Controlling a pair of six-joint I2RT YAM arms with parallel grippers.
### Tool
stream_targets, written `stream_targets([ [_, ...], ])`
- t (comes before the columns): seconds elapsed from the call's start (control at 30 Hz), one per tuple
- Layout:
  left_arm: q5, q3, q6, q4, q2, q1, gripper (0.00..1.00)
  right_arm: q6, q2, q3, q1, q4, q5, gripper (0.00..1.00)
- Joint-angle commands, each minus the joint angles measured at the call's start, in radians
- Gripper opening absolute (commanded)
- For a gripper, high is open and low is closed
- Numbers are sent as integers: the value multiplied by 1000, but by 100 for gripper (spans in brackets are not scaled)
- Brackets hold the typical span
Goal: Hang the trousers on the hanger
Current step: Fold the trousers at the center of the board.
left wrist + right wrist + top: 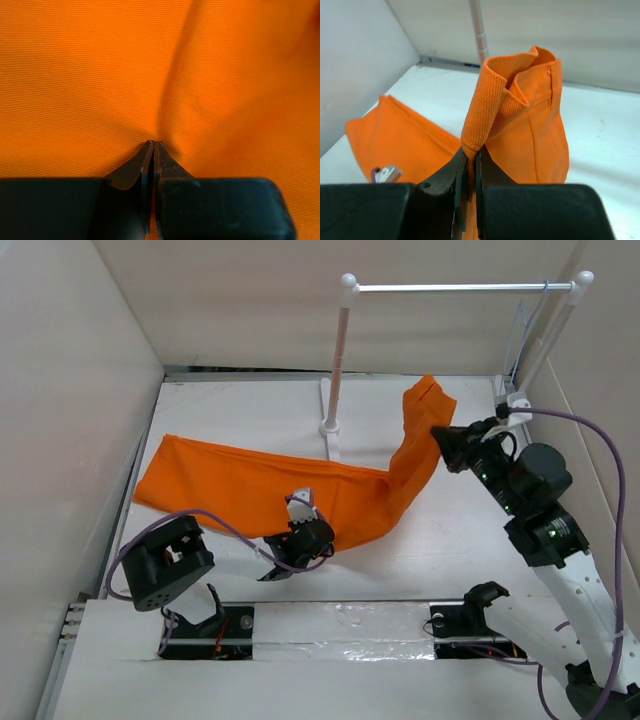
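The orange trousers (250, 485) lie across the table from the left towards the right. My left gripper (318, 538) is shut on their near edge; in the left wrist view the cloth (100, 75) fills the frame and creases at the closed tips (152, 142). My right gripper (440, 437) is shut on the right end of the trousers and holds it raised off the table, so the cloth (535, 130) stands up in a fold above the tips (471, 152). The pale hanger (522, 335) hangs at the right end of the rack's bar, behind the right arm.
A white two-post rack with a silver crossbar (450, 287) stands at the back; its left post (338, 350) has its foot just behind the trousers and shows in the right wrist view (479, 30). White walls (70, 390) enclose the table on the left, back and right.
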Motion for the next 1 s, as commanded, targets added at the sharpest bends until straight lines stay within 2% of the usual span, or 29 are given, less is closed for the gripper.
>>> stream_targets([
  [0.0, 1, 41, -43, 24, 61, -54, 0, -38, -17, 152, -58, 38, -54, 0],
  [0.13, 23, 156, -7, 42, 164, -103, 0, -34, 8, 226, -105, 26, -151, 0],
  [0.3, 82, 432, 81, 74, 340, -144, 0, -28, 32, 255, -105, 22, -184, 0],
  [0.37, 102, 540, 116, 70, 379, -155, 0, -31, 56, 275, -105, 22, -194, 0],
  [0.47, 95, 607, 136, 23, 393, -155, 0, -41, 104, 318, -105, 12, -218, 0],
  [0.57, 1, 548, 144, -40, 289, -143, 0, -40, 136, 343, -105, 30, -253, 0],
  [0.6, -20, 517, 145, -51, 199, -128, 6, -38, 156, 347, -105, 48, -263, 0],
  [0.67, -36, 428, 141, -117, 83, -62, 10, -28, 176, 364, -93, 65, -263, 0],
  [0.83, -111, 293, 185, -304, -446, 90, 16, -8, 277, 404, 25, 148, -224, 0],
  [0.9, -65, 291, 223, -384, -646, 205, 23, -23, 325, 426, 88, 183, -153, 0],
  [0.97, -19, 347, 282, -469, -739, 329, 27, -44, 427, 482, 192, 197, -102, 0],
])
